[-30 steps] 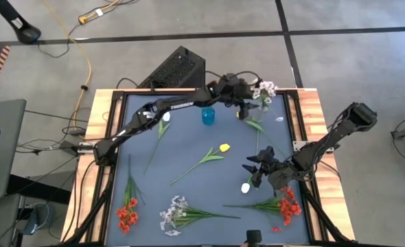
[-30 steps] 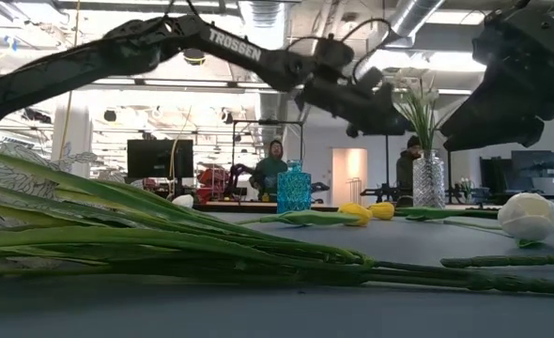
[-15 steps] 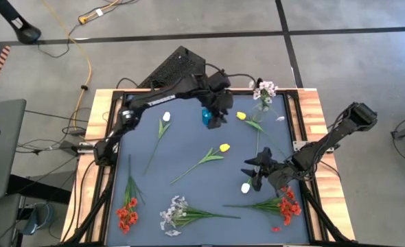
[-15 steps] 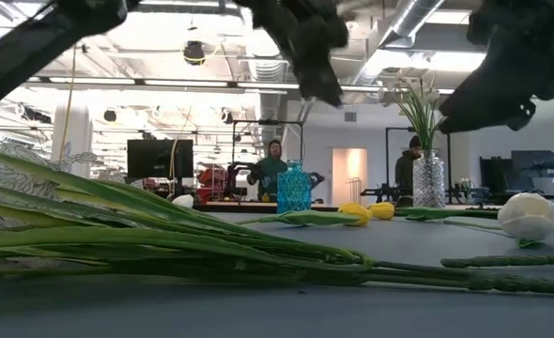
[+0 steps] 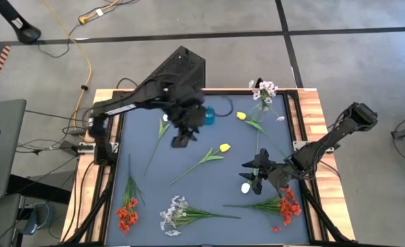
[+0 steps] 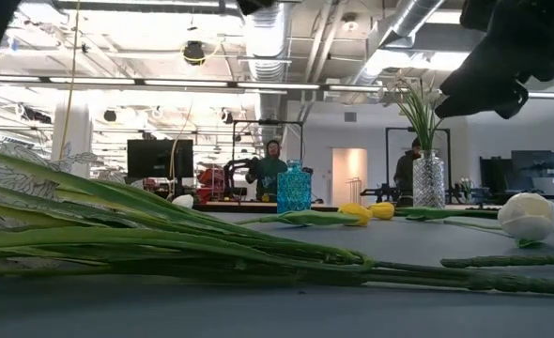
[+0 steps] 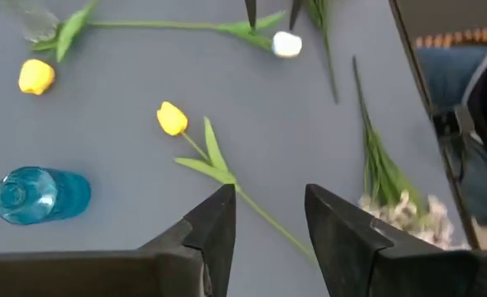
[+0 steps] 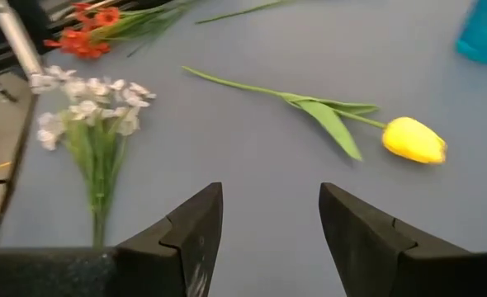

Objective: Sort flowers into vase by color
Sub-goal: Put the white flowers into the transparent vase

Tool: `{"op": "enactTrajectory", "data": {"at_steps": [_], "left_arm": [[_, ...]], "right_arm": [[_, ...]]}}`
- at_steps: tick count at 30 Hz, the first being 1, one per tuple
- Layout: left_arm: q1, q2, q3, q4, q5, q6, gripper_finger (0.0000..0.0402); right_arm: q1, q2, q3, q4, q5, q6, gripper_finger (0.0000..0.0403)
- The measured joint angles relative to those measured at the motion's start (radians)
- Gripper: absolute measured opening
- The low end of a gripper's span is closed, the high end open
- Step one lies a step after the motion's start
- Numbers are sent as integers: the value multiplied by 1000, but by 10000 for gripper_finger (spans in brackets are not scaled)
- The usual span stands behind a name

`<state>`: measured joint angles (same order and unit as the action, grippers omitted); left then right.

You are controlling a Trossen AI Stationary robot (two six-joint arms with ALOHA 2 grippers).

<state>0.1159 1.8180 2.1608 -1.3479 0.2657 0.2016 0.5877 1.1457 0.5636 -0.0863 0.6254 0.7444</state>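
Even bright light; low view backlit, foreground blurred.

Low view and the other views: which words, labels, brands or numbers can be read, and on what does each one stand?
No text can be read in any view.
Left arm: any lettering is too small to make out from above.
Dark screen in the room behind the table: nothing legible.

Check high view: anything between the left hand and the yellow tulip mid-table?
Nothing. In the high view, bare mat separates the left hand from the yellow tulip; the left wrist view shows the tulip ahead of its open fingers.
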Motion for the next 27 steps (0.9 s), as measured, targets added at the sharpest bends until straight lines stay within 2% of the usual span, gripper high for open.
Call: {"op": "enactTrajectory", "data": {"at_steps": [7,11,15,21,23,27], "left_arm": [[-166,-285,-465,310,-137,-220,115],[-275,-441,-771,584,-207,-335,114],[-368,-547,-1020,848,-282,-421,114],[-468,-568,-1269,1227,-353,-405,114],[-489,-541,-1317,1332,-376,-368,114],[-511,-473,-1363,1471,-413,-325,114]], "right_arm": [[18,47,0,182,-55,-126,227],[39,99,1,296,-116,-176,227],[52,163,23,370,-201,-217,227],[61,312,160,344,-295,-367,227],[59,372,205,344,-310,-439,227],[48,497,288,363,-316,-455,227]]}}
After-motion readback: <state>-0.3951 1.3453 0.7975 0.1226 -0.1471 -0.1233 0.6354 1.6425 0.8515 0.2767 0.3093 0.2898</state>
